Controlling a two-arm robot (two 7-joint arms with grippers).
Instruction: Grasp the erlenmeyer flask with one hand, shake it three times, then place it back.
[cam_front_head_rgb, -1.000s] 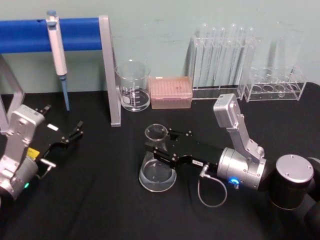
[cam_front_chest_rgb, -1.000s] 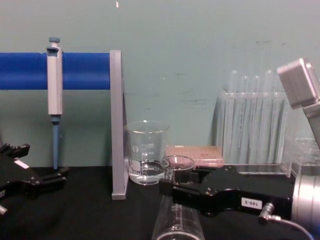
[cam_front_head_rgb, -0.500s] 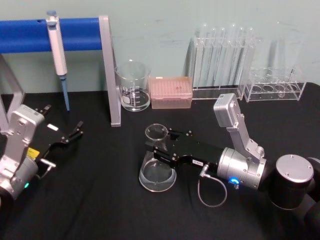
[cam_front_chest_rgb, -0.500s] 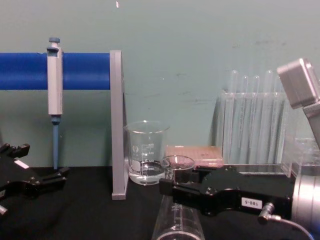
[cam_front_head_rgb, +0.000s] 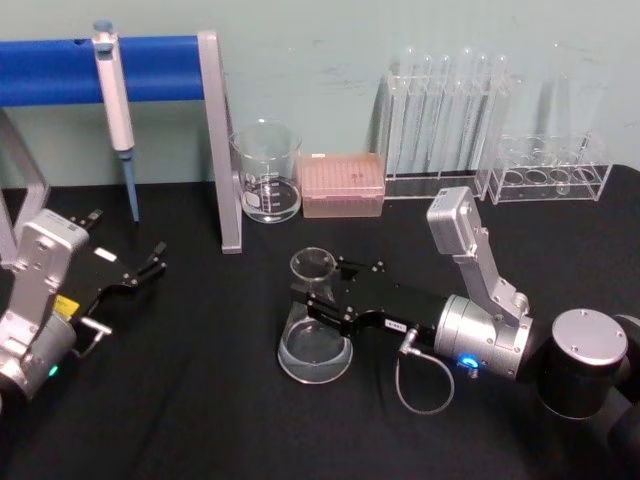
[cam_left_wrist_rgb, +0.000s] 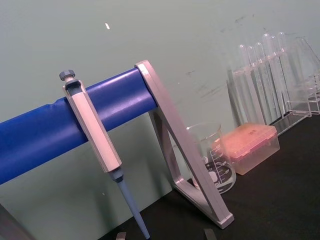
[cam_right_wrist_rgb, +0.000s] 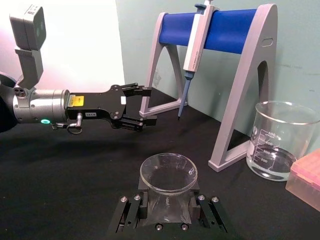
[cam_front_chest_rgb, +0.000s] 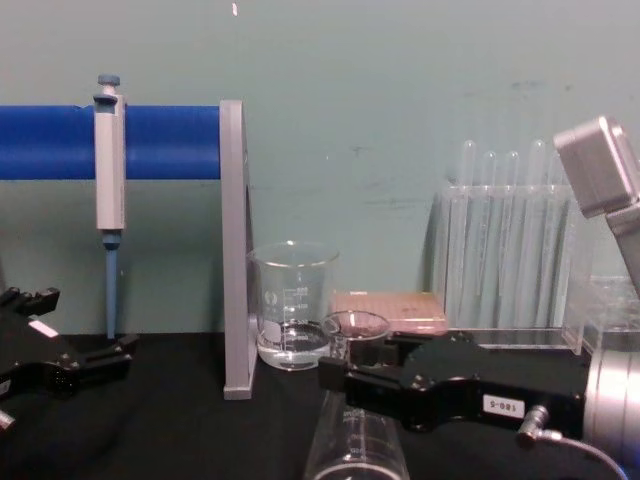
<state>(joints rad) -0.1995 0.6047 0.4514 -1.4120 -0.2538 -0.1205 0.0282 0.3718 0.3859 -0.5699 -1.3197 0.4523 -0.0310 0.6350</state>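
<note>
- Roughly along the back wall runs a row of lab ware: a stand (cam_front_head_rgb: 215, 140) with a blue bar, a beaker (cam_front_head_rgb: 266, 172), a pink tip box (cam_front_head_rgb: 342, 185) and 2 clear racks. 1 rack (cam_front_head_rgb: 440, 130) is tall and holds test tubes; the other (cam_front_head_rgb: 555, 175) is lower and further right.
- A pipette (cam_front_head_rgb: 115, 100) hangs from the blue bar, tip down, above the black tabletop (cam_front_head_rgb: 200, 400).
- The beaker holds a little clear liquid and sits just beside the stand's right leg.
- The flask (cam_front_head_rgb: 314, 345) stands near the middle of the tabletop, in front of the beaker and tip box and apart from both.
- The right gripper (cam_front_head_rgb: 303, 303) reaches in level from the right. Its fingers (cam_right_wrist_rgb: 131, 210) pinch the flask's neck just under the rim, 1 on each side.
- From the chest view, that gripper's black body crosses in front of the tip box and the tall rack.
- The left gripper (cam_right_wrist_rgb: 151, 105) sits low at the left of the tabletop, near the pipette tip, fingers spread and holding nothing. It is well apart from the flask.
- The flask is upright: wide base flat on the tabletop, long axis vertical, open mouth pointing straight up.
</note>
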